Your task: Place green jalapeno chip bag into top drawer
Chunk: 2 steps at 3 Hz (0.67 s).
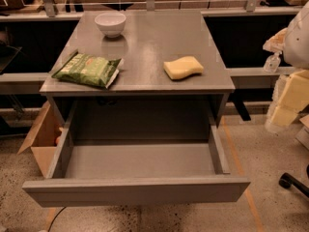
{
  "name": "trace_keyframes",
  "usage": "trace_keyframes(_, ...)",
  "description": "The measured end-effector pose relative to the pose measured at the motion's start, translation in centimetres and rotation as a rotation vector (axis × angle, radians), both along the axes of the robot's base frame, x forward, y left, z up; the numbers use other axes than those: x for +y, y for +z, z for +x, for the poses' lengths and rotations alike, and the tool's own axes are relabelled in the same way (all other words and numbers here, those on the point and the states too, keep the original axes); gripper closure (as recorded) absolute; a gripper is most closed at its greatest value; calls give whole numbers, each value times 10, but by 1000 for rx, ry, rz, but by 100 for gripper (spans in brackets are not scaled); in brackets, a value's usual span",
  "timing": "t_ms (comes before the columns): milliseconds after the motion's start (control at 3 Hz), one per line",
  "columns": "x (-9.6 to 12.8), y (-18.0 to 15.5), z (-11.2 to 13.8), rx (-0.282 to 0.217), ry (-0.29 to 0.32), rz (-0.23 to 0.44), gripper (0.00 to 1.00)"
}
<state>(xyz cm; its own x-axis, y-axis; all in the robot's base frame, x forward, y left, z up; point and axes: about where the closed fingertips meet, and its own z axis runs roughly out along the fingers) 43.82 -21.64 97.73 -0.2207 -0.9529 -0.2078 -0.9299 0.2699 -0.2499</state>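
Observation:
The green jalapeno chip bag (pixel 87 69) lies flat on the left front part of the grey table top (pixel 154 42). The top drawer (pixel 137 187) is pulled fully out below the table top, and its grey interior holds nothing. My gripper (pixel 274 52) is at the right edge of the view, off the table's right side, well above the height of the table top and far from the bag. The arm's pale body (pixel 292 93) is above it.
A yellow sponge (pixel 183 67) lies on the right front of the table. A white bowl (pixel 110 23) stands at the back left. An open cardboard box (pixel 41 139) sits on the floor left of the drawer. A chair base (pixel 292 181) is at the lower right.

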Motion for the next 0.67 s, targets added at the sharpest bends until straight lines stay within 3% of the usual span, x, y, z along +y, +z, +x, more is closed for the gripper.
trace_keyframes(333,4,-1,3,3,-1,16,0)
trace_keyframes(667,30,-5,19,25,-8,122,0)
